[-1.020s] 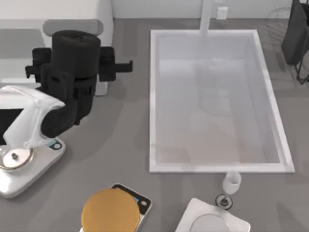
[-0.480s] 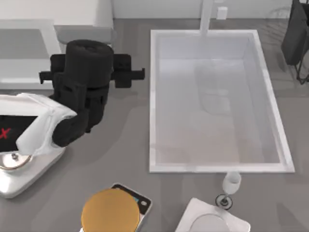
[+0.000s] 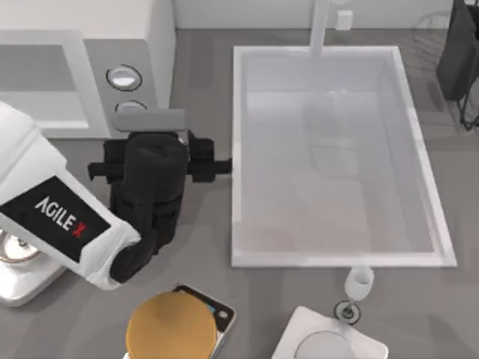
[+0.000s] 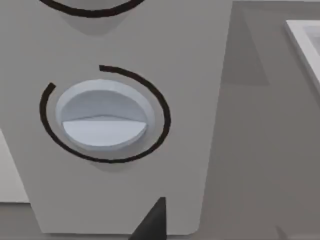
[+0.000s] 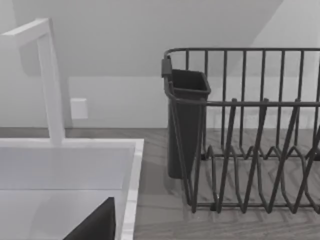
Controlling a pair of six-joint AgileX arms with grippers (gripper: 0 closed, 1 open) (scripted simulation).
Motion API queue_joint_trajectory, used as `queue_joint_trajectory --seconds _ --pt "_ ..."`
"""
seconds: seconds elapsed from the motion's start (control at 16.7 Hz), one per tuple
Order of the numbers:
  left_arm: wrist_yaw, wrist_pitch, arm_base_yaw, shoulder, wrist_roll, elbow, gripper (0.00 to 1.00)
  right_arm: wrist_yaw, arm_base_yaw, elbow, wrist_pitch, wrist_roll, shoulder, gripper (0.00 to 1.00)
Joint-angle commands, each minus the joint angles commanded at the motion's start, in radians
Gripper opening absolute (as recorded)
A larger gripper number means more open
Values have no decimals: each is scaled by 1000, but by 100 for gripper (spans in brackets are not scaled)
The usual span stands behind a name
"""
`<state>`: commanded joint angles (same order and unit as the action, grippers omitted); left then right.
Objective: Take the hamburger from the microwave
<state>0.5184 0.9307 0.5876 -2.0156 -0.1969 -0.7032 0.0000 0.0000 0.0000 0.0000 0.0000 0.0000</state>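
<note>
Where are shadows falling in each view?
Top view: soft shade on the counter around the left gripper, before the microwave. Left wrist view: faint shadow beneath the dial. Right wrist view: dish rack throws striped shadows on the counter.

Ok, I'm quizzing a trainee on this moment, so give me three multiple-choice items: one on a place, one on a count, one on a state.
1. Where is the left gripper?
A over the sink
B at the microwave's dial panel
C over the dish rack

2. How many dials does that panel bear?
A one
B two
C four

3. How is the wine glass placed?
A upright
B on its side
C upside down

Key:
1 B: in the top view the left gripper hangs just in front of the grey panel, and its wrist view faces one dial.
2 B: two round dials show on the panel in the top view.
3 A: the wine glass stands on its foot, bowl up.
</note>
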Motion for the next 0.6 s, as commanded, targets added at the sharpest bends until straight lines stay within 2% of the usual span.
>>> queue_joint_trajectory --seconds 0.18,0.42,0.6 --pt "-6 81 0 -67 0 29 0 0 0 0 0 0 0 100" --pt "-6 86 0 -71 0 31 0 0 0 0 0 0 0 100" --pt "-6 86 0 -71 0 31 23 0 0 0 0 0 0 100"
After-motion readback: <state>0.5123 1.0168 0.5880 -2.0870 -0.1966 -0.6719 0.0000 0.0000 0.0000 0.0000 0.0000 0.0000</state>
